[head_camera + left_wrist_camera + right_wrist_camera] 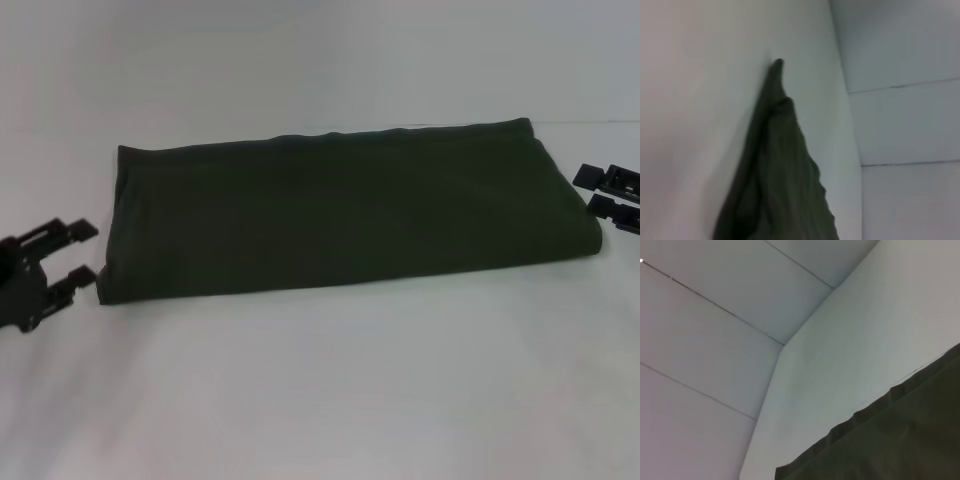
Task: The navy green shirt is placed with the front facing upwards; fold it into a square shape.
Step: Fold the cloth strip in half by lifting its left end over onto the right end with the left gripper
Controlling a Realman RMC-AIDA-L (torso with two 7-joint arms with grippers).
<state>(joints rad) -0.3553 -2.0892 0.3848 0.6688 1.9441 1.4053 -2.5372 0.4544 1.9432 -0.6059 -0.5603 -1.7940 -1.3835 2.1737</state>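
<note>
A broad stretch of bare white counter (320, 390) fills the nearest part of the head view. Beyond it lies the navy green shirt (350, 215), folded into a long, flat band that runs across the counter from the robot's left to its right, plain dark cloth uppermost with no lettering showing. Its near edge is straight and thick with layers; its far edge is a wavy hem.

The left pincer (75, 255) sits low at the shirt's left end, its two dark fingers apart with a clear gap between them, the lower fingertip just beside the shirt's near left corner and holding nothing. The right pincer (597, 192) rests at the shirt's right end, a little farther back, its two fingers likewise parted and empty, their tips just beside the cloth's right edge.

The left wrist view shows the shirt (777, 185) end-on as a narrowing wedge of stacked folds on the counter (690, 125). The right wrist view shows a stitched hem of the shirt (890, 445) lying flat on the counter (860, 340), with pale wall panels (705, 340) behind.
</note>
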